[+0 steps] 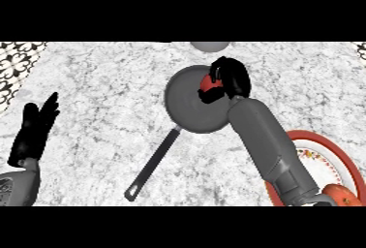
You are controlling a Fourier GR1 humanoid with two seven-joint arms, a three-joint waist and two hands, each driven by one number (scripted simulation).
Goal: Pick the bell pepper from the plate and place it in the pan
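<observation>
A red bell pepper point(208, 84) shows between the curled fingers of my right hand point(230, 76), which is shut on it above the far right part of the dark grey pan point(190, 104). The pan's long black handle point(151, 164) runs down toward the lower left. A red-rimmed white plate point(330, 156) with a floral pattern lies at the lower right, partly behind my right forearm point(266, 145). My left hand point(34, 128) rests open at the left edge, fingers pointing up.
A grey rounded object point(210, 46) sits at the counter's far edge above the pan. An orange-red item point(342, 193) lies on the plate's lower rim. Patterned tile point(16, 60) borders the marble counter at the upper left.
</observation>
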